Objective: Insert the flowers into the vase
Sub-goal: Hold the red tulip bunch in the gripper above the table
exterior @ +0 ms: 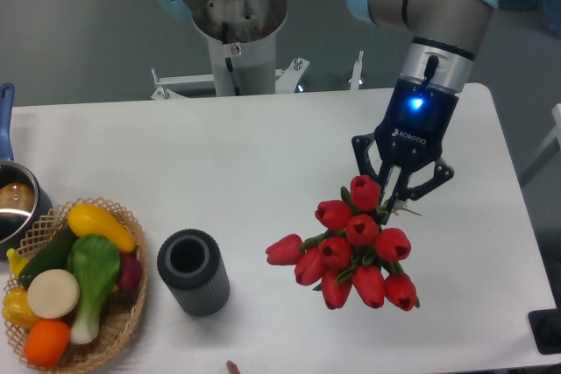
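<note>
The flowers (355, 253), a bunch of red tulip buds with green leaves, are held over the right middle of the white table, buds pointing toward the camera. My gripper (394, 201) comes down from above and behind the bunch, and its fingers are shut on the stem end, which the buds mostly hide. The vase (193, 271), a dark grey ribbed cylinder, stands upright with its round mouth open, well to the left of the flowers and apart from them. I cannot tell whether the bunch rests on the table or hangs above it.
A woven wicker basket (131, 308) with toy vegetables stands at the front left, just beside the vase. A metal pot with a blue handle (12, 201) sits at the left edge. The arm's base post (237, 41) rises behind the table.
</note>
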Available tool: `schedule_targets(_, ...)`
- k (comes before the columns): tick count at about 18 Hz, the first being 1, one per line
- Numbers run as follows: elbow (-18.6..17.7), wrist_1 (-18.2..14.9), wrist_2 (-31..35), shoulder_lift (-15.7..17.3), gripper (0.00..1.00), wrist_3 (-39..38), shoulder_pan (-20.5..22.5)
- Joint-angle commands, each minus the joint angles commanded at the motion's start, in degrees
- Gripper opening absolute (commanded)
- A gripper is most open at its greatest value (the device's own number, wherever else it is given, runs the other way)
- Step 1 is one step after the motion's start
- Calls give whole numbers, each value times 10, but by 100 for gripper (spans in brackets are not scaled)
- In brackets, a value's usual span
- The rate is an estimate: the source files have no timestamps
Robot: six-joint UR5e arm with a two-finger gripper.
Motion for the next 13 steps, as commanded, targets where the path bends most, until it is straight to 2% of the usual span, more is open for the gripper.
schedule_targets(13, -8, 0, -3, -3, 17, -4, -20)
